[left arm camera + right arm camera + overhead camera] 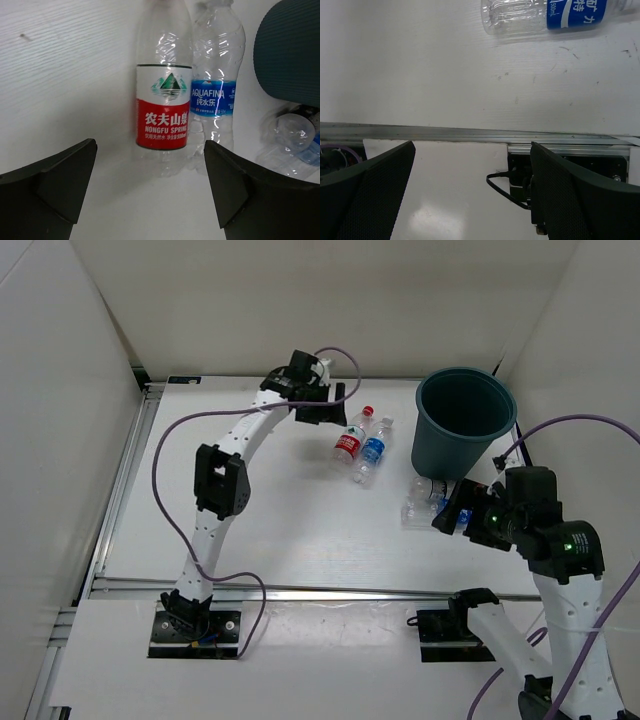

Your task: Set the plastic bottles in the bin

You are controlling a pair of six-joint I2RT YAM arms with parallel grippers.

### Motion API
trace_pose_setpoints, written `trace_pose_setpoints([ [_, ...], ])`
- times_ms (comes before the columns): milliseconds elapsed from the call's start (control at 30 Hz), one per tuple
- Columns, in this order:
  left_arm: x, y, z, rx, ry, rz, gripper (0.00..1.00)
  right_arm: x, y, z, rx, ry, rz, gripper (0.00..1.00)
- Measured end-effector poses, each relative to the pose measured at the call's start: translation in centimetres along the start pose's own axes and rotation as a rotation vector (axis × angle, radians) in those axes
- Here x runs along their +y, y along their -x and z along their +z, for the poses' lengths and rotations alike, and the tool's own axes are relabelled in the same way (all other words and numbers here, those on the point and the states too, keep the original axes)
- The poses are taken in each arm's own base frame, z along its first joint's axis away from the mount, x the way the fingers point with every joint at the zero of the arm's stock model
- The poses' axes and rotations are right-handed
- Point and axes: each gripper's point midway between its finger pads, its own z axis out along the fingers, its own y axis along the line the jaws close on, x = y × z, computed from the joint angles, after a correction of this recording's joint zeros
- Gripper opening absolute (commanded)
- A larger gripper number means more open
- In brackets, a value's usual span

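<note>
A red-label bottle and a blue-label bottle lie side by side mid-table, left of the dark teal bin. My left gripper is open and empty just behind them. In the left wrist view the red-label bottle lies ahead between the jaws, the blue-label one beside it, and the bin is at the right. More clear bottles lie at the bin's base. My right gripper is open and empty over them; one blue-label bottle shows in its view.
White walls enclose the table on the left, back and right. An aluminium rail runs along the table's near edge, with the arm base plates below it. Purple cables loop beside the left arm. Another clear bottle lies under the bin's side.
</note>
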Motion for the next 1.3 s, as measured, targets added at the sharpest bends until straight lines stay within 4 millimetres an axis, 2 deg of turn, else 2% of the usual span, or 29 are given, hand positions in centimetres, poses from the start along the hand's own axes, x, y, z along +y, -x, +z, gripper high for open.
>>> trace_pose_setpoints([
  [100,-1.1,-0.9,2.0,0.008,0.006,0.059,0.99,-0.1,0.7,-0.4,-0.019,-0.021,0.000,0.99],
  [200,-1.4,-1.3,3.0,0.004,0.022,0.104,0.99,-0.2,1.3,-0.6,-0.028,-0.041,0.006,0.99],
  [500,-0.6,-0.7,6.1,-0.040,0.032,0.122,0.99,-0.2,2.2,-1.4,-0.027,-0.077,0.041,0.99],
  [667,-0.1,-1.4,7.8,-0.034,0.027,0.104,0.99,-0.1,3.2,-2.0,-0.058,-0.090,0.047,0.99],
  [800,-0.4,-1.5,8.3,-0.036,0.008,0.099,0.99,-0.2,3.6,-2.0,-0.063,-0.107,0.051,0.99],
  [1033,-3.0,-1.5,8.7,-0.051,-0.053,0.117,0.99,-0.5,3.8,-1.7,-0.058,-0.130,0.055,0.99],
  [1133,-3.9,-2.1,9.0,-0.039,-0.071,0.123,0.95,-0.7,3.9,-1.7,-0.060,-0.139,0.055,0.99],
  [1300,-3.9,-3.7,9.9,-0.005,-0.073,0.120,0.84,-0.8,4.2,-1.8,-0.072,-0.150,0.055,0.99],
])
